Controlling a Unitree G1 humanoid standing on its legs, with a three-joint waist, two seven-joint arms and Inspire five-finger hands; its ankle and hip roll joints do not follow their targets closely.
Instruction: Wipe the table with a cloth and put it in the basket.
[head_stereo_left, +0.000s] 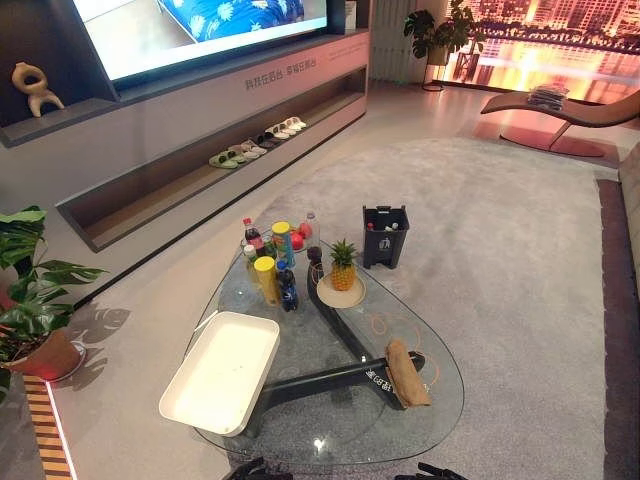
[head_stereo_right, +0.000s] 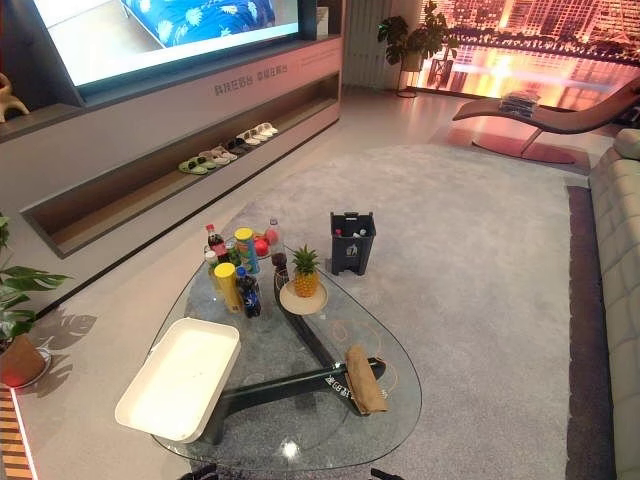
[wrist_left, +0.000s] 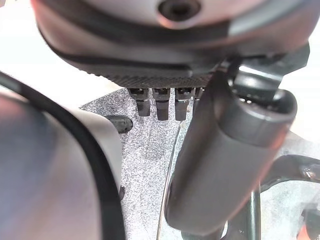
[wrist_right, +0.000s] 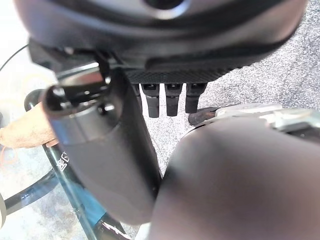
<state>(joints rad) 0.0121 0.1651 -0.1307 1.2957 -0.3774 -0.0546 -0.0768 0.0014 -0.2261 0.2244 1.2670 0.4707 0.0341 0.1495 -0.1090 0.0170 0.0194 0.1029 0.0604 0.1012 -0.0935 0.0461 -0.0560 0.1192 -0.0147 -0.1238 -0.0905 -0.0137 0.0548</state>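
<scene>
Apparently folded brown cloth (head_stereo_left: 408, 372) on glass table (head_stereo_left: 440, 400).

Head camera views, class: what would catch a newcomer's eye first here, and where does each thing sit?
A glass table stands on grey carpet, with a pineapple on a plate near its middle. A cluster of bottles and cans stands at its far left, and a white tray-like basket lies on its near left. A brown cloth lies folded near the right edge.

We see a glass table (head_stereo_left: 440, 400) on dark crossed legs. A white basket (head_stereo_left: 222, 371) lies at its left edge, a folded brown cloth (head_stereo_left: 407, 372) near the right edge, and bottles and cans (head_stereo_left: 272, 258) beside a pineapple (head_stereo_left: 343, 266) on a plate at the far end.
</scene>
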